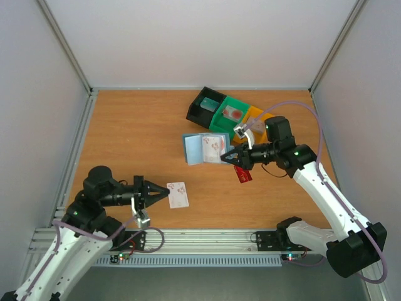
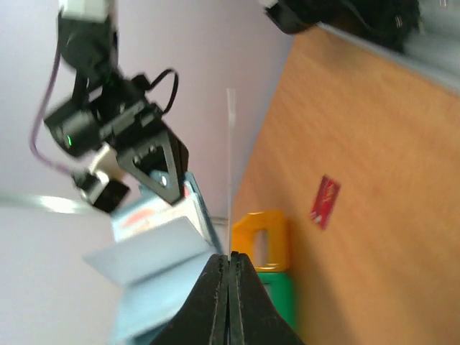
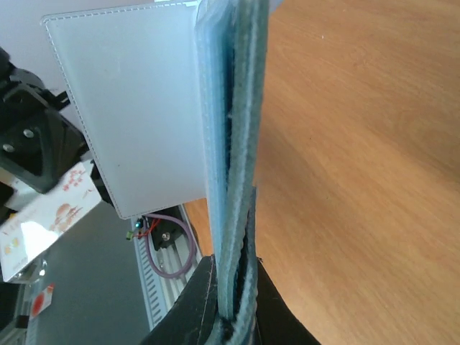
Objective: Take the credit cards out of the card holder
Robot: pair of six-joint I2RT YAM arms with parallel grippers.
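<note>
Left gripper (image 1: 166, 192): fingers pressed together, pinching one long edge of a white card (image 1: 178, 194) with a pink print. The card sits left of centre, close to the near edge of the bench (image 1: 138, 138). The left wrist view shows it edge-on as a thin line.

Right gripper (image 1: 225, 157): clamped on the edge of the light blue card holder (image 1: 202, 148). The holder is unfolded, right of centre, just in front of the bins (image 1: 230, 113) at the far edge.

A red card (image 1: 242, 174) lies flat on the bench just nearer than the right gripper, clear of both grippers.
</note>
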